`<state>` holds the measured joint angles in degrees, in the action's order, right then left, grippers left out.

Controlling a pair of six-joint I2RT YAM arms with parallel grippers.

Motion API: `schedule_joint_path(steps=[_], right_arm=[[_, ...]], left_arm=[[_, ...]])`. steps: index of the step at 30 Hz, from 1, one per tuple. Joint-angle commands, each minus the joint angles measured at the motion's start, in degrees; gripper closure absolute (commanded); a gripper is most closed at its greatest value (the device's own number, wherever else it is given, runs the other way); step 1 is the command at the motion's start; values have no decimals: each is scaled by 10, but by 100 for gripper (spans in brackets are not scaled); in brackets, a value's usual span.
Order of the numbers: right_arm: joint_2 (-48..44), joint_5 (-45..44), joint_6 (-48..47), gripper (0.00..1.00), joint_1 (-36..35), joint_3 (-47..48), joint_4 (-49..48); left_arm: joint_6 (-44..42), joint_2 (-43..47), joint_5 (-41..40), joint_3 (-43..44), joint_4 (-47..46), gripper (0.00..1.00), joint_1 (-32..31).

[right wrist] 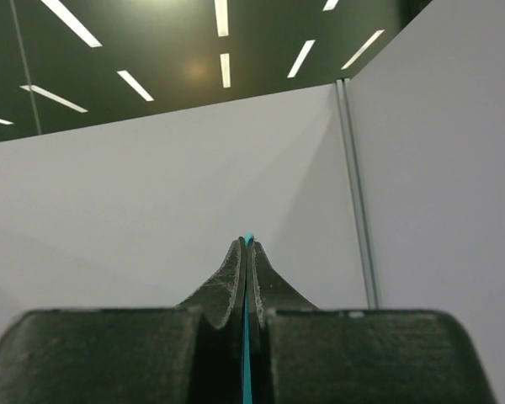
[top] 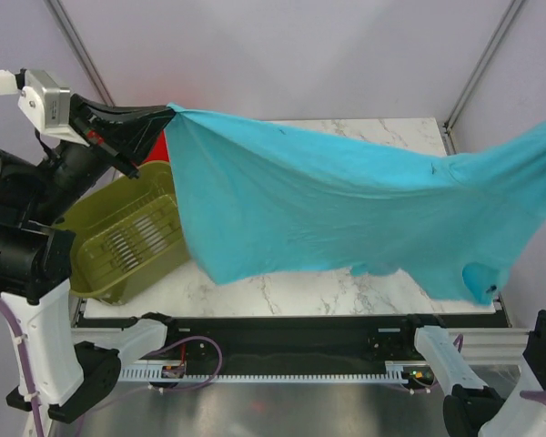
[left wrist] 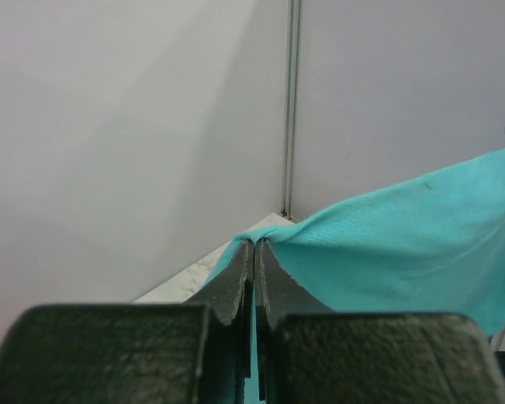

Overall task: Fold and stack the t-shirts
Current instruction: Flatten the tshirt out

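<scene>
Turquoise shirt (top: 346,205) hangs stretched across mid-frame, right of the basket (top: 105,202) at lower left. My left gripper (top: 169,111), raised upper left, and right gripper (right wrist: 247,244), tilted upward, each pinch its cloth.

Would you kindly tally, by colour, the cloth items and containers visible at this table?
Turquoise: 1, the turquoise t-shirt, stretched out in the air.
Red: 1, the red cloth, only a sliver showing behind the shirt.
Olive-green: 1, the basket.
Total: 3
</scene>
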<state>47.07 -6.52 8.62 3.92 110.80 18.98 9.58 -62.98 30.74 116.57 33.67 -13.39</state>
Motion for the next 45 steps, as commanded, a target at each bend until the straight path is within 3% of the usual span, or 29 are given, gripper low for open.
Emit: schedule_joint_path(steps=[1,7,10,12,16,21,29,35,45], right_arm=[[68,-49,-45,100,0,-18,30],[199,-21,-62,100,0,-107,-53],[248,37,-51,100,0,-211,-155],[288,77,-30,100,0,-305,-308],[404,121,10,100,0,-383,-412],[629,181,46,100,-2,-316,-488],[860,203,31,100,-30,-73,-413],[942,185,19,100,-57,41,-365],[956,131,17,100,-59,53,-361]], left_arm=[[20,-43,8,-28,-4,98,-1],[-25,-151,-38,-71,-4,98,-1],[-48,-234,-63,-87,-4,98,-1],[-65,-302,-81,-91,-4,98,-1],[-93,-423,-129,-71,-3,98,6],[-90,-601,-157,-1,-2,98,28],[-117,-722,-212,77,4,98,33],[-121,-751,-220,109,5,98,33],[-120,-747,-223,125,3,98,36]])
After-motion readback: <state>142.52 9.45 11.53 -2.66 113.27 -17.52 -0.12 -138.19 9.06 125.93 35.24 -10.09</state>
